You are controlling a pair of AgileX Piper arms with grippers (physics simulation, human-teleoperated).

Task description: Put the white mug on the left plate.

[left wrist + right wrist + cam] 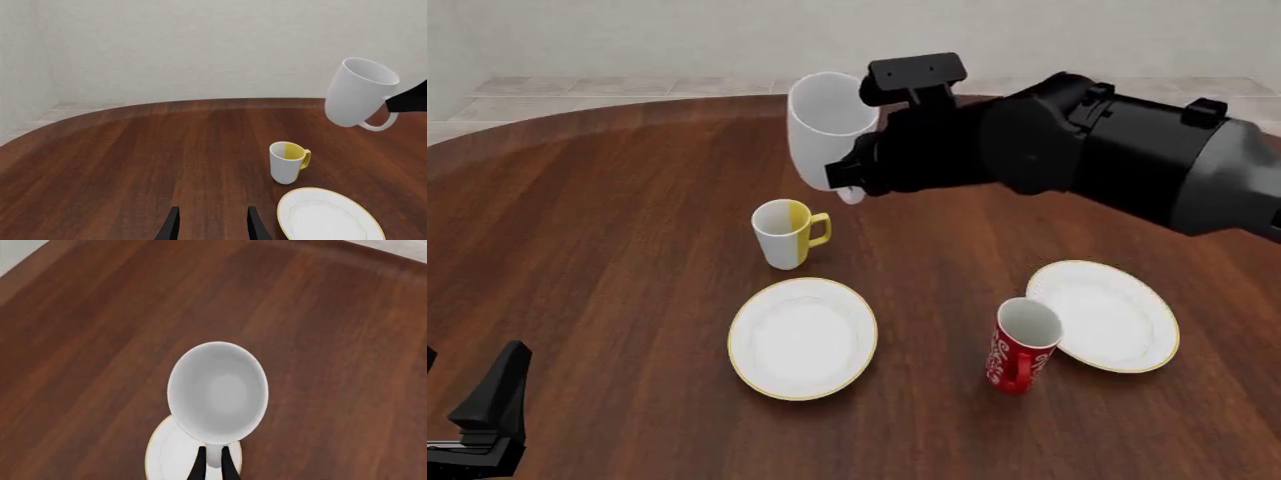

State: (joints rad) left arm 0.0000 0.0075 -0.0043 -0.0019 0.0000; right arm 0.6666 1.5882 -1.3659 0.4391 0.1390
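Two arms in view. Right gripper (212, 466) is clamped on the white mug's (827, 128) handle, holding the mug in the air, above and beyond the yellow mug (785, 233). Left plate (802, 337) lies nearer, bare. Left gripper (210, 226) hangs at near left, fingers apart, holding nothing.

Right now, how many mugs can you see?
3: the white mug held up by the right hand, the white-and-yellow mug behind the left plate, the red mug near the right plate.
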